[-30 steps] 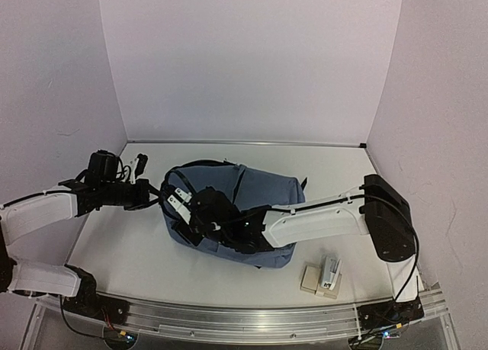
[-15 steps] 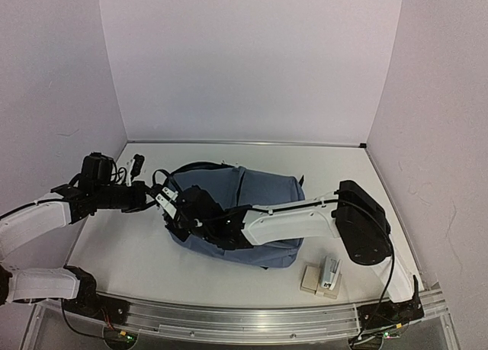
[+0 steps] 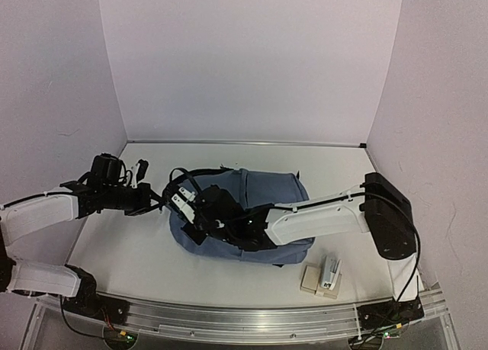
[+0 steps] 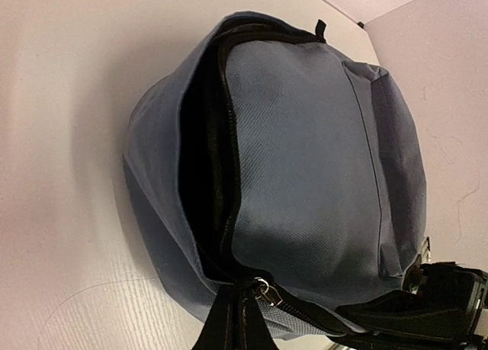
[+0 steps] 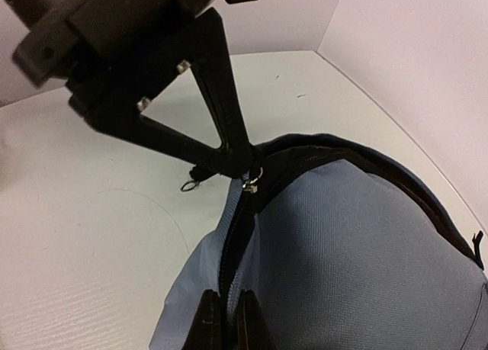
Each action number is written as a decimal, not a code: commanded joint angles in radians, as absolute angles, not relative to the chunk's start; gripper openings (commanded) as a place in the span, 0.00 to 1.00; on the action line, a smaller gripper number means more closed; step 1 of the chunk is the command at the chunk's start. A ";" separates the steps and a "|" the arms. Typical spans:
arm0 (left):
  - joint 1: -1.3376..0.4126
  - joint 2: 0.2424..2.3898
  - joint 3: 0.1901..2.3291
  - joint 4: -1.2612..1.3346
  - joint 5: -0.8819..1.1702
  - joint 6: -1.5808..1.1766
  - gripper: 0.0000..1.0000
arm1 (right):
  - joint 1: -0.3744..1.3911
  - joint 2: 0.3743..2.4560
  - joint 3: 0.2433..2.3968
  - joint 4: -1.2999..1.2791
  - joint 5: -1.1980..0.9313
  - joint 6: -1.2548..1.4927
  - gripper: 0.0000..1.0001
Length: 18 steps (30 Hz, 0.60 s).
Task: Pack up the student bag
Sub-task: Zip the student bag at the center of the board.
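Observation:
The student bag (image 3: 263, 205) is a slate-blue backpack lying mid-table, its main zip (image 4: 206, 159) gaping dark along the top. My left gripper (image 3: 158, 200) is at the bag's left end, shut on the zip pull by a silver ring (image 5: 254, 175). In the left wrist view its dark fingers (image 4: 229, 323) meet at that pull. My right gripper (image 3: 181, 209) reaches across the bag and is shut on the zip edge (image 5: 236, 236), just behind the left gripper (image 5: 238, 155). What is inside the bag is hidden.
A small beige box with a white stapler-like item (image 3: 325, 277) lies near the front right. Lilac walls close in on the left, back and right. The metal rail (image 3: 252, 319) runs along the near edge.
My right gripper has shut on the bag's zip edge. The bag has shifted slightly to the right, and the left arm has stayed on the pull.

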<state>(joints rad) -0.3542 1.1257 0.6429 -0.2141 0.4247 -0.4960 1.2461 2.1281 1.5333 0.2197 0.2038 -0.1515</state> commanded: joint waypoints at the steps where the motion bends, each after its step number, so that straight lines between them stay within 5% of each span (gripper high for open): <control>1: -0.304 1.179 0.727 -0.064 0.233 -0.512 0.00 | 1.285 1.967 1.434 0.181 0.145 -0.082 0.00; 18: -0.261 1.168 0.837 -0.185 0.234 -0.441 0.00 | 1.330 1.899 1.311 0.121 0.292 -0.047 0.00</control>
